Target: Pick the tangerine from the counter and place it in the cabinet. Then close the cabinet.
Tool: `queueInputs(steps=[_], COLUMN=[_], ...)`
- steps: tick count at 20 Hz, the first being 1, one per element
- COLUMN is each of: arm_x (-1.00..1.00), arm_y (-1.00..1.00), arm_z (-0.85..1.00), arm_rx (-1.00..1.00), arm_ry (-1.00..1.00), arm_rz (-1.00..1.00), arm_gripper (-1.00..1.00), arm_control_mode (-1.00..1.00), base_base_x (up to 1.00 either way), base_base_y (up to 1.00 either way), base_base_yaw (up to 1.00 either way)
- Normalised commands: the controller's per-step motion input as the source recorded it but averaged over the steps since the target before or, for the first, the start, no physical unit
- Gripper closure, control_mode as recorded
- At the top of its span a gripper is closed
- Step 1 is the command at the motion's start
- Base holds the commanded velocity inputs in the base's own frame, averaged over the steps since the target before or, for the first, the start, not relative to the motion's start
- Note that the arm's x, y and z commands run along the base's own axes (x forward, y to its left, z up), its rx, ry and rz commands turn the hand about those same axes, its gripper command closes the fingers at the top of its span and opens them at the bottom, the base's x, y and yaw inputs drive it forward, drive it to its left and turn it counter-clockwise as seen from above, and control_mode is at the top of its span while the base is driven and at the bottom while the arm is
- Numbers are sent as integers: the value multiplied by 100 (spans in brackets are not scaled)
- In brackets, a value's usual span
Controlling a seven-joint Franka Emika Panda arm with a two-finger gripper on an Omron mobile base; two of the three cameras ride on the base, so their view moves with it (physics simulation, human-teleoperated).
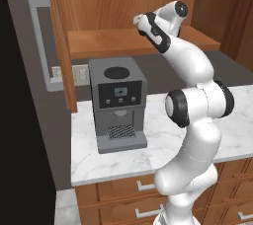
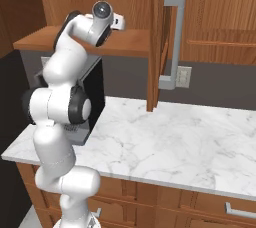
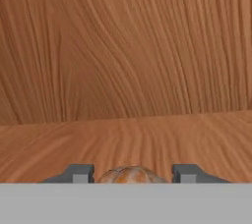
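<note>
Hand view: the end effector (image 3: 132, 173), at the bottom centre of the frame, is closed on the small round orange-brown tangerine (image 3: 131, 174), whose mottled, rounded top shows between the two dark grey fingertips (image 3: 78, 173). Ahead lies the smooth wood-grain shelf (image 3: 128, 144) and back panel of the reddish-brown wooden wall cabinet (image 1: 148, 2). The step in hand is judged to be placement: the fruit is carried inside the cabinet, just above the shelf. The next move calls for lowering until the fruit rests on the shelf, parting the fingers, withdrawing, then swinging the open panelled door (image 2: 157, 37) by its long grey bar handle (image 2: 175, 37). Below, at lower frame, the white grey-veined marble surface (image 2: 175, 137) carries a boxy grey coffee machine (image 1: 117, 103).
</note>
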Motion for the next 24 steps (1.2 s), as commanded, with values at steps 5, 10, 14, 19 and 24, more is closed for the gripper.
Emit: queueInputs(steps=[5, 10, 14, 19, 24], arm_x=[62, 35, -31, -97, -75], arm_y=[0, 15, 49, 30, 4], arm_z=[-38, -47, -69, -79, -52], arm_rx=[-3, -13, -30, -24, -6], arm_ry=[0, 0, -3, -28, -28], arm_rz=[6, 3, 0, -8, -11], arm_gripper=[100, 100, 100, -100, -100], arm_control_mode=[-100, -100, -100, -100, -100], base_base_x=[0, 0, 0, 0, 0], base_base_y=[0, 0, 0, 0, 0], base_base_yaw=[0, 0, 0, 0, 0])
